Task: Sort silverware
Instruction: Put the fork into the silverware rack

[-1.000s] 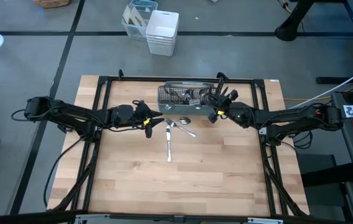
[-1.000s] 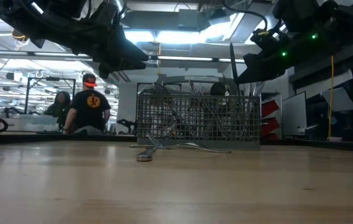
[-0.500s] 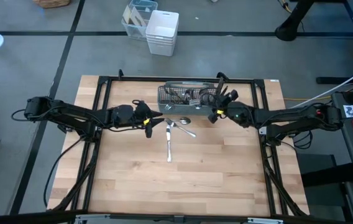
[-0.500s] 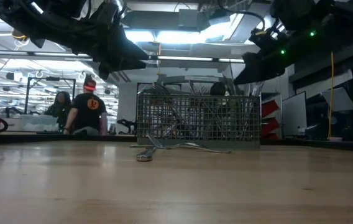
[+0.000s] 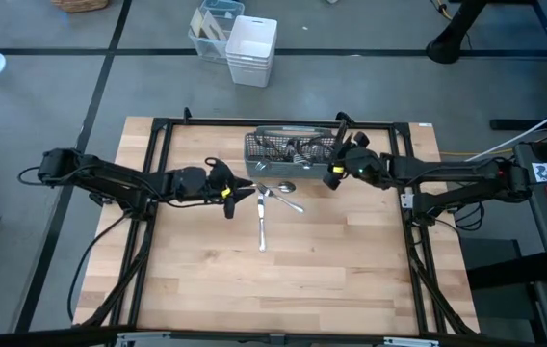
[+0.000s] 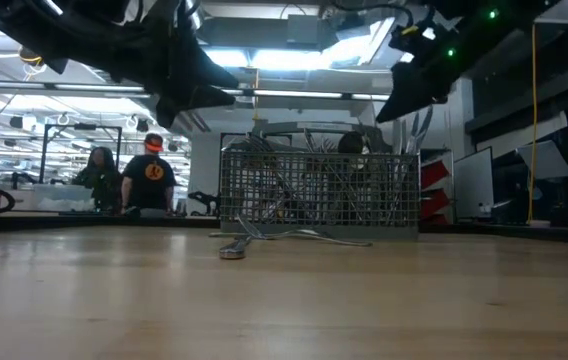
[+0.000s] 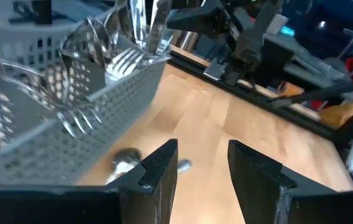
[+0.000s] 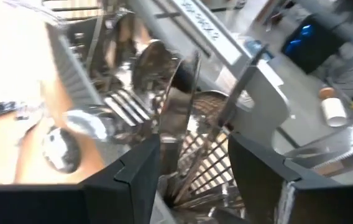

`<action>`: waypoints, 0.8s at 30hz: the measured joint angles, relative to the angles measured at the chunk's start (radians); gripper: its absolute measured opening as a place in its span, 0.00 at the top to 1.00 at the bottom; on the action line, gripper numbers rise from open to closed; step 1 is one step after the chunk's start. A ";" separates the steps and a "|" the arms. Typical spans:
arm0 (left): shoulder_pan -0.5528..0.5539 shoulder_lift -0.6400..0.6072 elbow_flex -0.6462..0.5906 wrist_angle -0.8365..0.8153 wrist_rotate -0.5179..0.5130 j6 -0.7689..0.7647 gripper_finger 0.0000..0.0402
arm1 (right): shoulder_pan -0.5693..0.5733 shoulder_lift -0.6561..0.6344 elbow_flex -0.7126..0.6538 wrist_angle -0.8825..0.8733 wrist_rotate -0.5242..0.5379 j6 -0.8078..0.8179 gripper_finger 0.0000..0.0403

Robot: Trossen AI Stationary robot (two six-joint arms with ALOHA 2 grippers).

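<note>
Since a second ago the right gripper (image 5: 336,166) has let go and lifted a little at the right end of the caddy (image 5: 291,150). Its fingers, then nearly closed, now stand about half open and hold nothing. The left gripper (image 5: 238,189) has crept slightly toward the loose pieces on the table (image 5: 206,280).

The grey mesh caddy sits at the far middle of the wooden table. It is packed with silverware (image 8: 164,93): fork tines, spoon bowls and knife blades stand upright and lean against each other. A few more pieces lie flat just in front of it: a spoon (image 5: 282,187) near the caddy wall, a knife (image 5: 263,218) pointing toward the near edge, and a third piece (image 5: 291,204) crossing them.

The left gripper hovers just left of this small pile, fingers parted and empty; its wrist view looks down past them at the spoon.

The step in hand seems to be the next pick from the pile. To do it well, the left gripper should choose the piece lying most apart, likely the knife's long handle, line its fingers across the handle, and come down straight. Closing where pieces cross risks lifting two at once. The right arm should stay clear of the caddy's upright handles, which could snag.
</note>
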 joint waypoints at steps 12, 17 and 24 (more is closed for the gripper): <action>-0.065 0.000 0.000 -0.009 0.045 -0.461 0.67 | 0.000 0.000 0.127 -0.181 -0.308 0.110 0.52; -0.089 0.000 0.007 -0.018 0.100 -0.618 0.67 | 0.000 0.000 0.127 -0.215 -0.459 0.111 0.52; -0.085 0.075 0.121 -0.132 0.087 -0.577 0.67 | 0.000 0.000 0.127 -0.276 -0.522 0.114 0.52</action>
